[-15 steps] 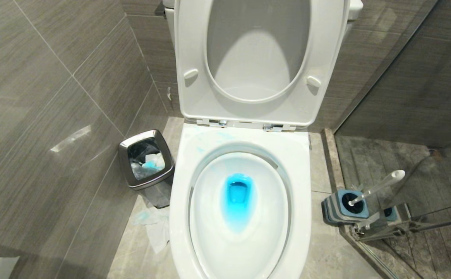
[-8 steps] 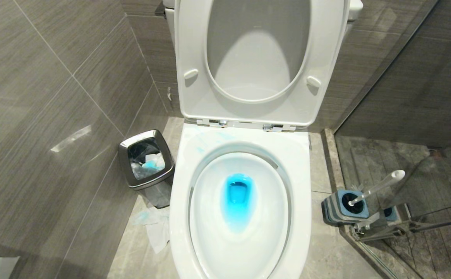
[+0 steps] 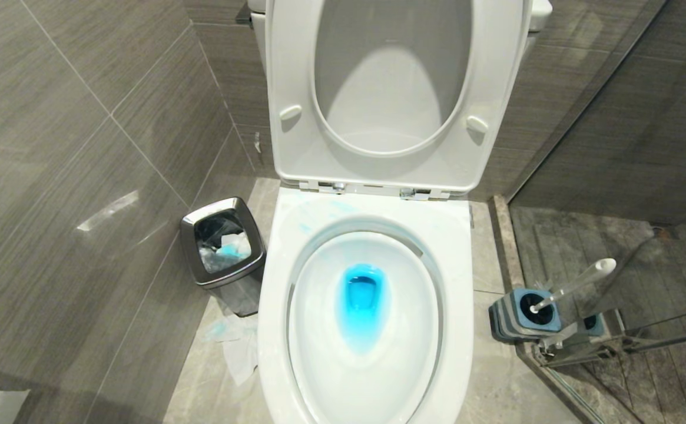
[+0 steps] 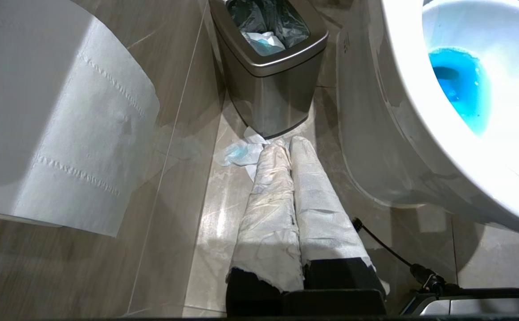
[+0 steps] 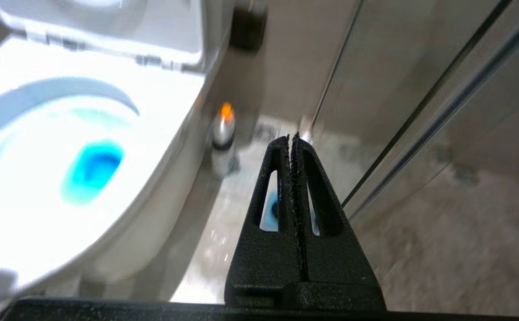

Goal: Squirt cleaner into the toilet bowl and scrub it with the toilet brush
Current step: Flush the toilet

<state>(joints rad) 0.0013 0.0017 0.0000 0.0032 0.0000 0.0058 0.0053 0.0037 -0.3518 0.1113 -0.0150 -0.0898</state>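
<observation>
Head view shows nothing shifted over the last second: the toilet bowl (image 3: pixel 366 330), a glossy white oval with seat and lid raised, already holds the cleaner (image 3: pixel 361 303) as a vivid blue pool at its drain, so squirting looks done and scrubbing is left. To its left stands a small square steel bin (image 3: pixel 222 247) with crumpled tissues (image 3: pixel 234 347) on the floor. The toilet brush (image 3: pixel 575 282), a slim white handle in a striped grey-and-blue holder, waits untouched on the bowl's right. The right gripper (image 5: pixel 294 138) hangs above that side, fingers pressed together, empty. The left gripper (image 4: pixel 286 147), paper-wrapped, is likewise closed beside the bin.
</observation>
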